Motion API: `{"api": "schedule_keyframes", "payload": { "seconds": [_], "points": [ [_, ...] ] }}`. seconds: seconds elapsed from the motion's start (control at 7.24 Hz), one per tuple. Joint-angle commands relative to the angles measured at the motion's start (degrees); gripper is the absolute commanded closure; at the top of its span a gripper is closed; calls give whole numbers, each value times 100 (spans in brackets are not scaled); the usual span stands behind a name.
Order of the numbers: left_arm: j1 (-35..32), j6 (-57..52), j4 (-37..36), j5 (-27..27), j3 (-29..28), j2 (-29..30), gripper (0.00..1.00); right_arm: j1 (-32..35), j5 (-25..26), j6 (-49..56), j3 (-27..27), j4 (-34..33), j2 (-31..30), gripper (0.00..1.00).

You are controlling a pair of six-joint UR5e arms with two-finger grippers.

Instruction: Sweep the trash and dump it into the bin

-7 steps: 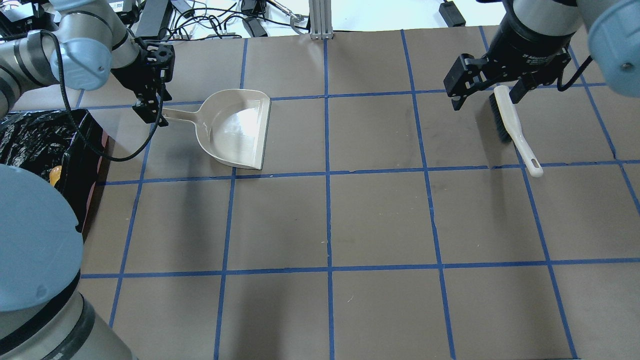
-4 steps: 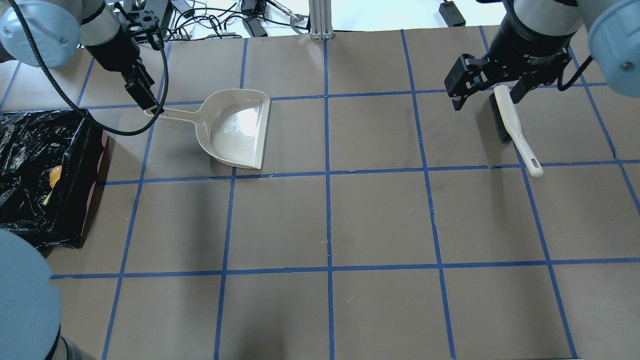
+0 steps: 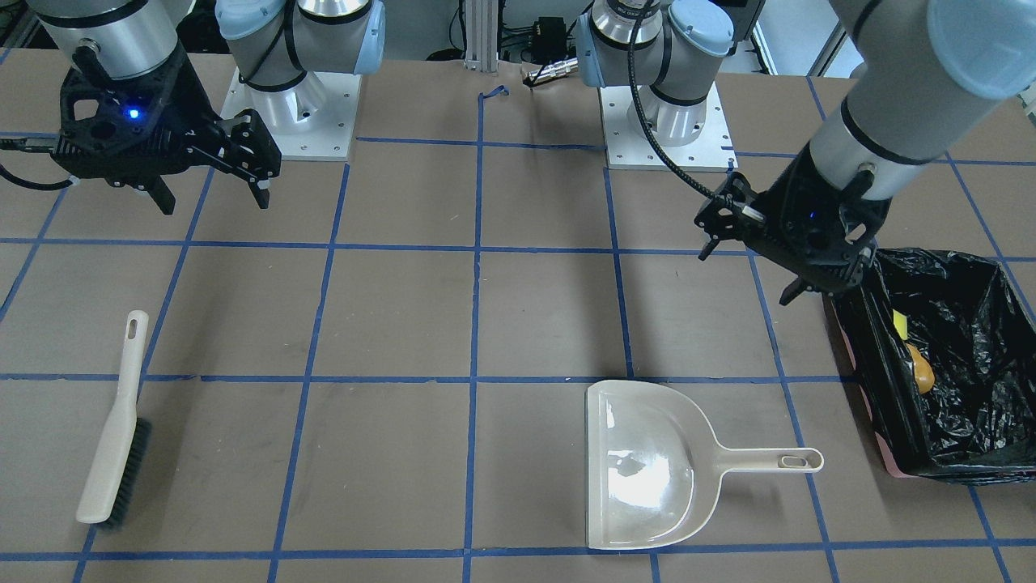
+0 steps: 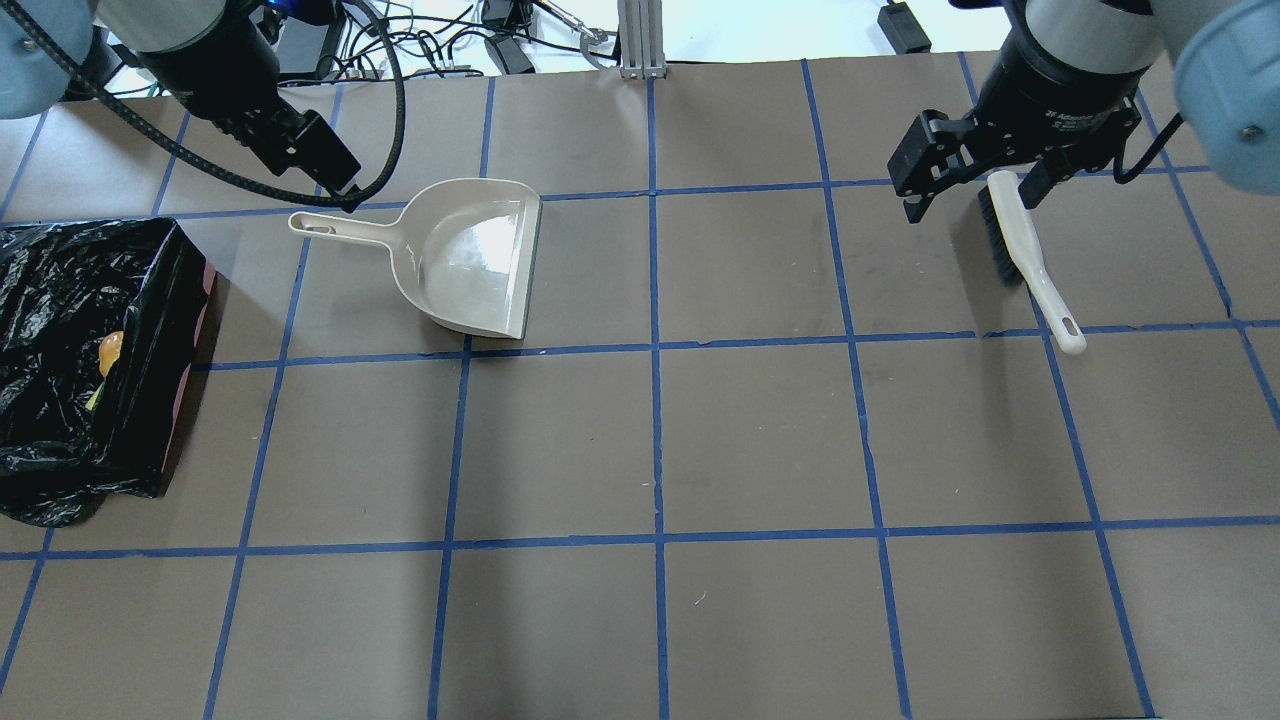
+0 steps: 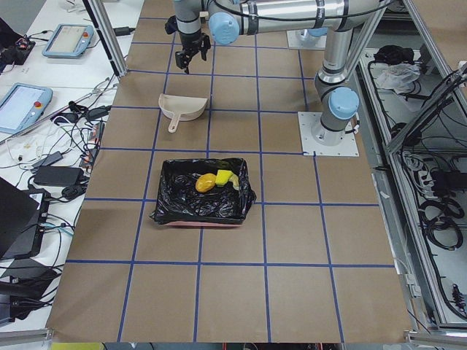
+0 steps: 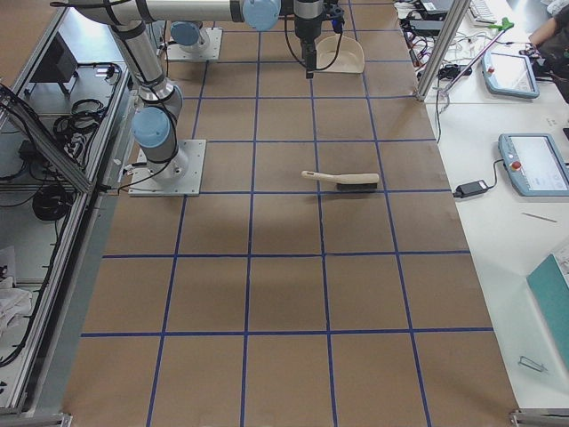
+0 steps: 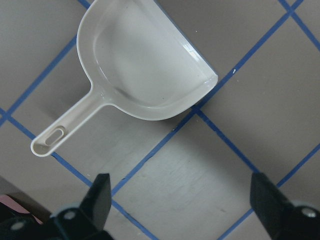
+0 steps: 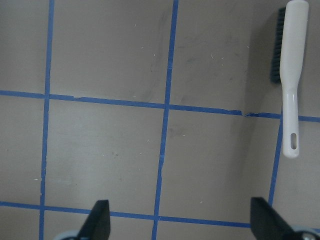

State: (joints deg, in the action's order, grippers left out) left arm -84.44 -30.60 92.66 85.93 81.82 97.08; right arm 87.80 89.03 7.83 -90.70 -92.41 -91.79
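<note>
The bin (image 4: 150,300), lined with a black bag, stands at the table's left edge. In it lie the golden-brown lump (image 3: 920,368) and the yellow-green sponge (image 3: 900,324); both also show in the exterior left view (image 5: 205,182). The ring slice is hidden. The beige dustpan (image 4: 470,255) lies empty on the table. My left gripper (image 4: 330,165) is open and empty, raised above the table beyond the dustpan's handle (image 7: 55,137). My right gripper (image 4: 970,195) is open and empty above the brush (image 4: 1020,250).
The brush lies flat at the far right with its handle towards the robot (image 8: 290,100). Cables and boxes (image 4: 440,40) lie past the table's far edge. The brown table (image 4: 760,440) carries a blue tape grid.
My left arm has lifted away from the dustpan's handle and swung back and up, uncovering the bin. The dustpan, brush and right arm have not moved.
</note>
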Motion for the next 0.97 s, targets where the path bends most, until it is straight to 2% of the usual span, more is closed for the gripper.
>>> {"api": "schedule_keyframes", "payload": {
  "seconds": [0.0, 0.28, 0.41, 0.83],
  "points": [
    [-133, 2644, 182, 187, 385, -539, 0, 0, 0, 8, -1, -14, -5, 0],
    [-483, 3529, 50, 361, 773, -917, 0, 0, -9, -18, -1, 3, 3, 0],
    [-590, 3673, 50, 711, 861, -1023, 0, 9, -9, -35, -1, 3, -5, 0],
    [-608, 3719, -284, 662, 1054, -1059, 0, 0, -9, -71, -80, 3, -14, 0]
  ]
}}
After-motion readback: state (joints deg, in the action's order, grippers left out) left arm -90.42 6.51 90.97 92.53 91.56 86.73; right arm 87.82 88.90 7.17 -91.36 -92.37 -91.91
